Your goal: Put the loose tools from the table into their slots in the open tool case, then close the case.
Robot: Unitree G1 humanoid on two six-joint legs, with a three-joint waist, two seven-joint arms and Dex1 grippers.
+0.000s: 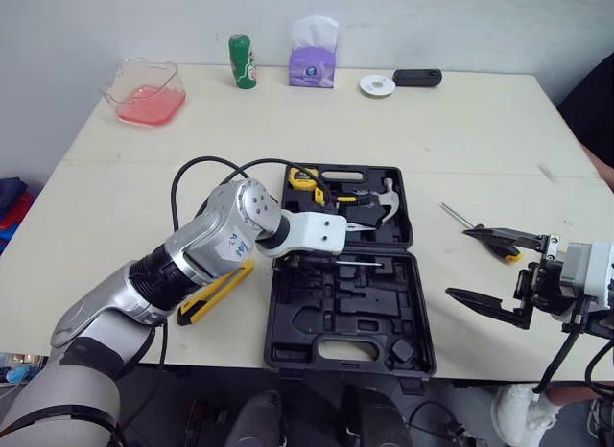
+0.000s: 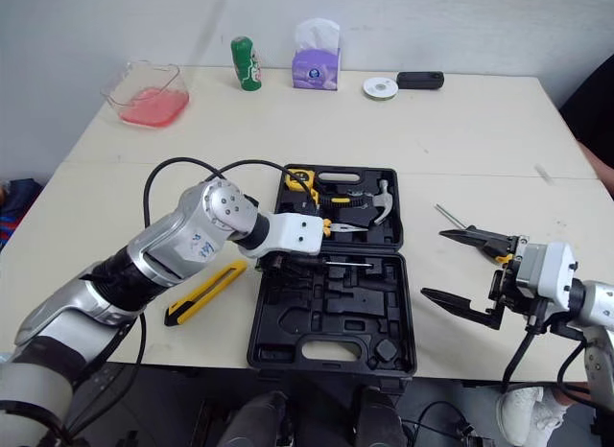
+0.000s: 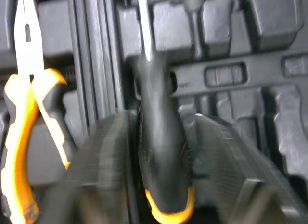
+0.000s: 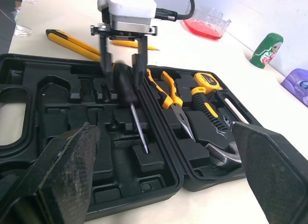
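Now one screwdriver (image 4: 127, 92) in case, one knife (image 1: 217, 293) on table (image 1: 460, 121).

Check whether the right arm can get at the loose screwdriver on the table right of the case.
Likely yes: the open right gripper sits right by the loose screwdriver, with nothing between them.

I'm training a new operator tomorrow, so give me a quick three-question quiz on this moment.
1. True or false: the knife lies in the case.
2. The left tool is letting go of: A) wrench B) screwdriver C) saw.
3. Fill in: the right tool is ___ (open/shut).
Key: 1 false; 2 B; 3 open.
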